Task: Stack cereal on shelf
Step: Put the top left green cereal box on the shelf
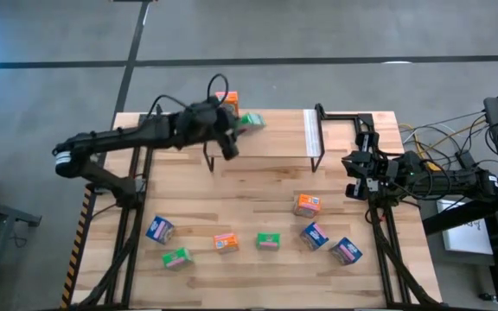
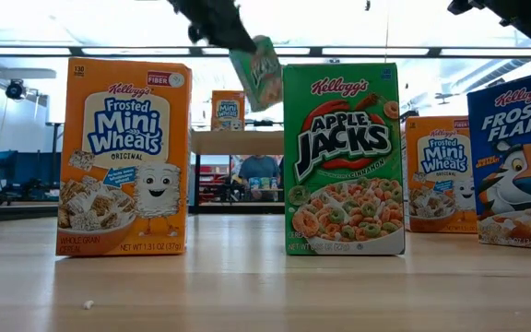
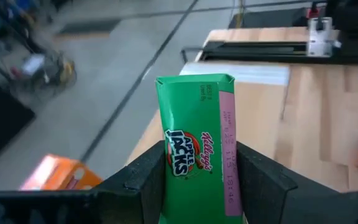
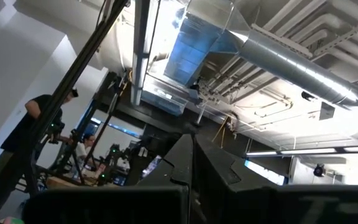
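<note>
My left gripper (image 1: 237, 126) is over the shelf (image 1: 275, 131) at the table's far side, shut on a green cereal box (image 1: 252, 121). The low view shows this box (image 2: 259, 72) tilted in the air above the shelf's plank (image 2: 238, 141). An orange cereal box (image 1: 227, 101) stands upright on the shelf's far left corner. Several more orange, green and blue cereal boxes stand along the table's near half, among them a green one (image 1: 269, 241). My right gripper (image 1: 353, 179) waits shut at the table's right side, pointing upward. My left gripper pinches the green box between its two fingers (image 3: 148, 180), one on each broad face. The narrow printed side (image 3: 194, 155) faces the wrist camera. The fingers slant down from the table's left and the box sticks out ahead of them. It is lifted clear and tilted above the shelf.
A white strip (image 1: 311, 131) crosses the shelf near its right end, and black frame legs (image 1: 318, 160) stand by it. Loose boxes stand at the near side: blue (image 1: 159, 229), green (image 1: 176, 257), orange (image 1: 225, 243), green, orange (image 1: 307, 205), blue (image 1: 345, 250), blue.
</note>
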### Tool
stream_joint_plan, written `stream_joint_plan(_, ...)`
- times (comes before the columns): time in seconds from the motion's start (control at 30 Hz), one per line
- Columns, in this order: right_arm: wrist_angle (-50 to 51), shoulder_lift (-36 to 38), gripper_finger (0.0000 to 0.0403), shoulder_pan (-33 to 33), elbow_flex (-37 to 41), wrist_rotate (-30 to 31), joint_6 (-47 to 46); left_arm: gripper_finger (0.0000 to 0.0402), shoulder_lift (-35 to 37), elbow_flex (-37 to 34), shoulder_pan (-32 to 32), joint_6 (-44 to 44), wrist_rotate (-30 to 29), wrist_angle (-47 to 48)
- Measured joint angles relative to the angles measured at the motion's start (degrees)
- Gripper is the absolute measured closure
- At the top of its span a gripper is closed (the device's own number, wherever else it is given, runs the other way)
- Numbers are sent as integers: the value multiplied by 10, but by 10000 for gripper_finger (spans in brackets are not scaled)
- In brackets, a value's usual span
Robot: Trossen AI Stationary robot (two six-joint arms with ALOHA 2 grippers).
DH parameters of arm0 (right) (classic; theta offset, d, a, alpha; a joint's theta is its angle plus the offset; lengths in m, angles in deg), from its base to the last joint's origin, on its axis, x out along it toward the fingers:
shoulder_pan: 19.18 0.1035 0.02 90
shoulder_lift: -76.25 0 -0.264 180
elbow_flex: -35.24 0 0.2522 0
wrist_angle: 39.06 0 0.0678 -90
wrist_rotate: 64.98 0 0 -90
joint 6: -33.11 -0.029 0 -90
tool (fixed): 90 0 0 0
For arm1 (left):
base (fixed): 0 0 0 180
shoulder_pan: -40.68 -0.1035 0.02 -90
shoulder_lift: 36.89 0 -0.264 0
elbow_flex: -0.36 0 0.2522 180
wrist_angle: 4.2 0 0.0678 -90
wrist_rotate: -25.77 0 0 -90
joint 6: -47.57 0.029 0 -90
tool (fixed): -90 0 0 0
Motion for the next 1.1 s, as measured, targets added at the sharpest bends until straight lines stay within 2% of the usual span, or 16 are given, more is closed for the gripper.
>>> stream_joint_plan(0.13,0,0,394,0,0,0,3,249,-23,-1,-25,-38,41,1)
stream_joint_plan(0.5,0,0,394,0,0,0,6,245,-43,-1,-38,-70,41,5)
stream_joint_plan(0.93,0,0,394,0,0,0,6,187,-42,-1,-38,-74,41,4)
stream_joint_plan(1.1,0,0,394,0,0,0,7,176,-39,-1,-38,-65,41,6)
